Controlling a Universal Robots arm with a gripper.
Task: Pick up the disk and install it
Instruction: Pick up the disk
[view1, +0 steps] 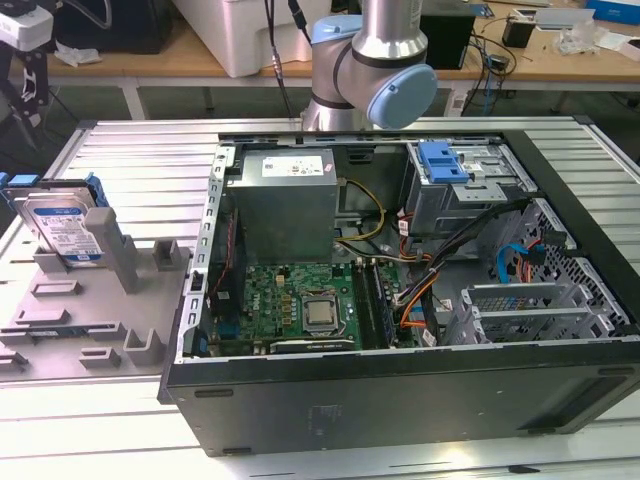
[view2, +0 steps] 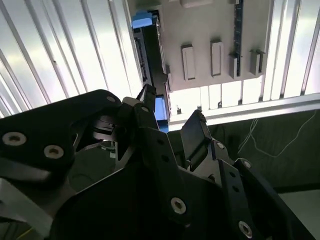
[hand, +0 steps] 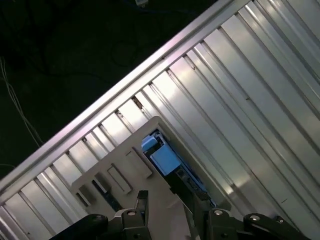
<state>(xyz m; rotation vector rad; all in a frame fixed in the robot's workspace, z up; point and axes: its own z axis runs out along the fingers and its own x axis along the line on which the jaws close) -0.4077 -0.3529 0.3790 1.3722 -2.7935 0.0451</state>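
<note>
The disk (view1: 68, 225) stands on edge in a grey holder (view1: 95, 300) at the exterior view's left, its white-and-blue label facing out and a blue bracket around its edges. In both wrist views I look down on it edge-on as a thin dark strip with blue ends (view2: 152, 55) (hand: 165, 159). My gripper (view2: 172, 107) (hand: 170, 202) hovers well above the disk, roughly in line with it. Its black fingers (view2: 197, 125) are open, with nothing between them.
An open computer case (view1: 400, 390) takes up the middle and right of the ribbed metal table (view1: 130, 150). Inside are a grey power-supply box (view1: 285, 200), a motherboard (view1: 300, 300), loose cables and a grey cage with a blue latch (view1: 448, 165). The arm's base (view1: 370, 70) rises behind the case.
</note>
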